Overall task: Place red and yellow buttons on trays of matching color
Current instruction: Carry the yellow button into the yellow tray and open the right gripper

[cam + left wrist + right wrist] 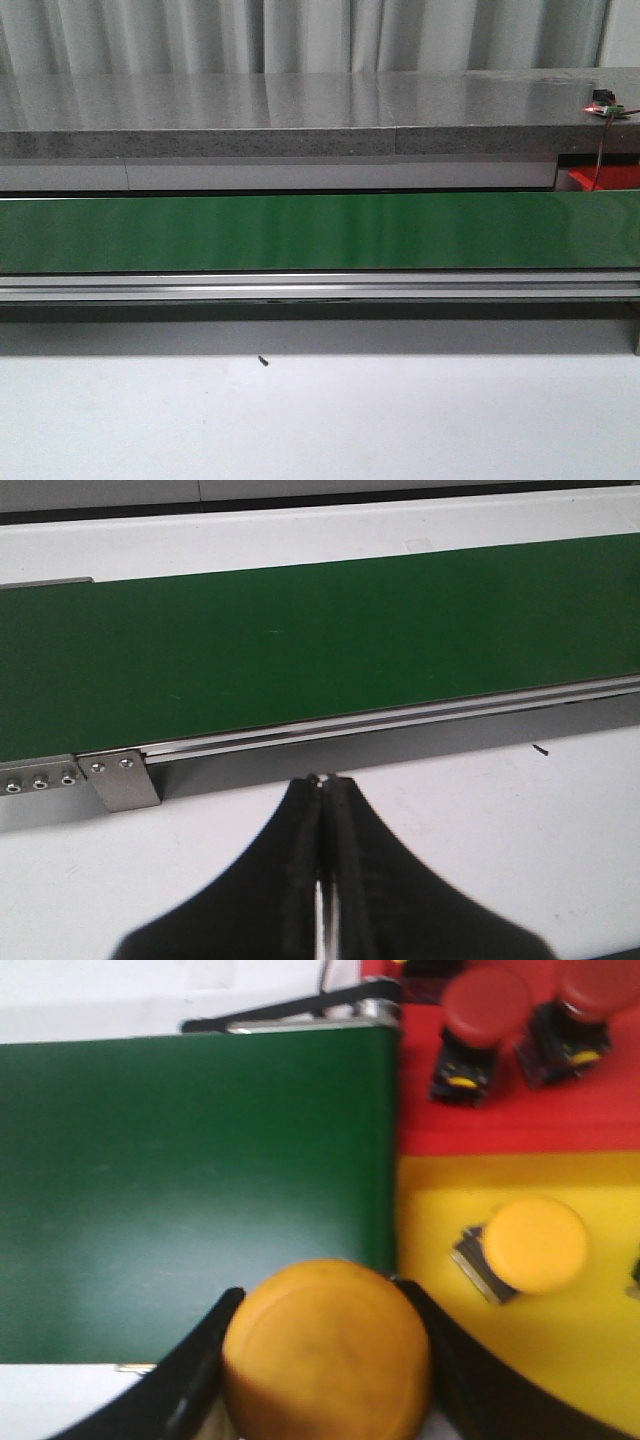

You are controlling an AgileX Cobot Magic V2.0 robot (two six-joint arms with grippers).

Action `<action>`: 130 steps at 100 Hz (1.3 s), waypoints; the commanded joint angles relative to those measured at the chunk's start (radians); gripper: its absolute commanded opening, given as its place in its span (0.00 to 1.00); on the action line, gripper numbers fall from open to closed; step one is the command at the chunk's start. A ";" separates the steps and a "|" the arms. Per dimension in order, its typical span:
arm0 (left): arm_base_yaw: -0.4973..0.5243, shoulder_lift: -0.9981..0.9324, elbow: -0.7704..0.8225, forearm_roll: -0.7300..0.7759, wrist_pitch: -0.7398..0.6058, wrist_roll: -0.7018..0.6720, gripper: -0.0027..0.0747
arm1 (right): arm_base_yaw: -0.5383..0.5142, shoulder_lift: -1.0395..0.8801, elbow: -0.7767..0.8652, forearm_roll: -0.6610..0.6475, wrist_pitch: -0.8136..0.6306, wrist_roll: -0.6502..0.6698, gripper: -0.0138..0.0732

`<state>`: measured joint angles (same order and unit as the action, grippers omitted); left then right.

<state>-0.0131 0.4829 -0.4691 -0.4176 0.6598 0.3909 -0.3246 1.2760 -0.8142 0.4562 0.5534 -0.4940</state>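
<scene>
In the right wrist view my right gripper (318, 1295) is shut on a yellow button (327, 1350), held over the end of the green belt (190, 1180), beside the yellow tray (520, 1350). Another yellow button (530, 1245) lies on that tray. Two red buttons (485, 1010) (595, 990) lie on the red tray (500, 1125) beyond it. In the left wrist view my left gripper (322, 780) is shut with nothing in it, above the white table close to the belt's rail (380, 725). Neither gripper shows in the front view.
The green conveyor belt (320, 232) runs across the front view, with its metal rail (320, 285) along the near side. A grey counter (300, 115) lies behind it. A red tray corner (608, 178) shows at far right. A small dark speck (263, 361) lies on the white table.
</scene>
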 commanded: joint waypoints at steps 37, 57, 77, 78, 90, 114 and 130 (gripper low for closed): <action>-0.006 0.006 -0.027 -0.026 -0.065 -0.004 0.01 | -0.205 -0.029 0.175 0.022 -0.283 0.017 0.35; -0.006 0.006 -0.027 -0.026 -0.065 -0.004 0.01 | -0.261 -0.023 0.241 0.088 -0.395 0.017 0.35; -0.006 0.006 -0.027 -0.026 -0.065 -0.004 0.01 | -0.285 0.051 0.257 0.145 -0.440 0.017 0.35; -0.006 0.006 -0.027 -0.026 -0.065 -0.004 0.01 | -0.285 0.057 0.257 0.146 -0.440 0.017 0.35; -0.006 0.006 -0.027 -0.026 -0.065 -0.004 0.01 | -0.285 0.103 0.257 0.146 -0.439 0.017 0.35; -0.006 0.006 -0.027 -0.026 -0.065 -0.004 0.01 | -0.285 0.157 0.257 0.148 -0.438 0.017 0.41; -0.006 0.006 -0.027 -0.026 -0.065 -0.004 0.01 | -0.285 0.158 0.257 0.146 -0.436 0.017 0.68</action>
<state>-0.0131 0.4829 -0.4691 -0.4176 0.6607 0.3909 -0.6035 1.4514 -0.5386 0.5966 0.1420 -0.4762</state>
